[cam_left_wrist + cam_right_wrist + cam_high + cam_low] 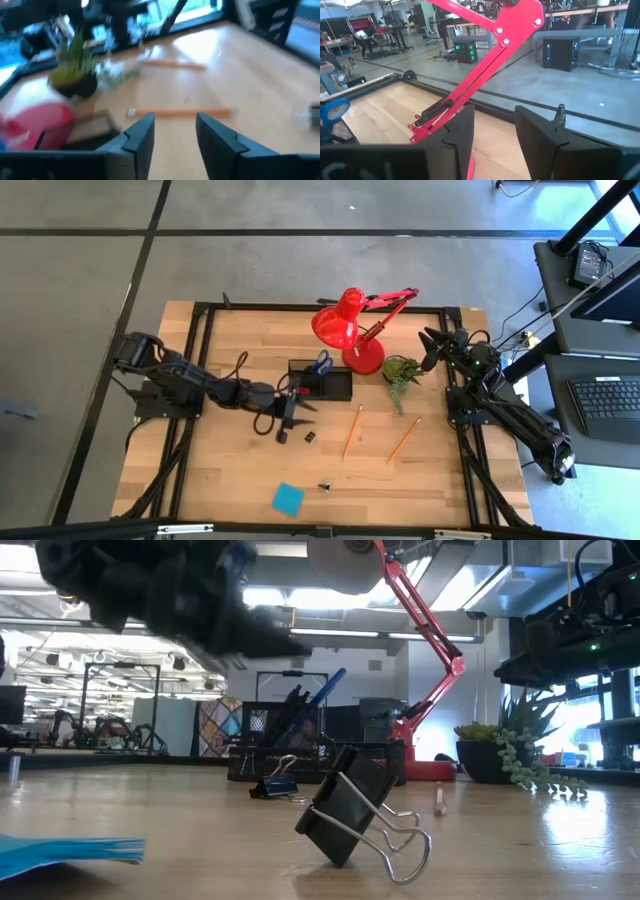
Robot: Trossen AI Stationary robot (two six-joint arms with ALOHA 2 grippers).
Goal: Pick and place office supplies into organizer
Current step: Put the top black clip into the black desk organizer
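The left gripper point(289, 416) hangs with fingers parted and empty, just off the organizer point(322, 383) at its 8 o'clock — blue-handled scissors point(321, 363) stand inside. Two orange pencils point(353, 430) lie at 5 o'clock of it (a binder clip point(309, 438) nearer). The right gripper point(430, 346), fingers released, waits beside the potted plant point(401, 370).

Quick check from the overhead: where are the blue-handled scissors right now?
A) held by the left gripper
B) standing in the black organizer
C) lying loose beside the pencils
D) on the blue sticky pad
B: the scissors stand in the organizer by the lamp base, blue handles up.
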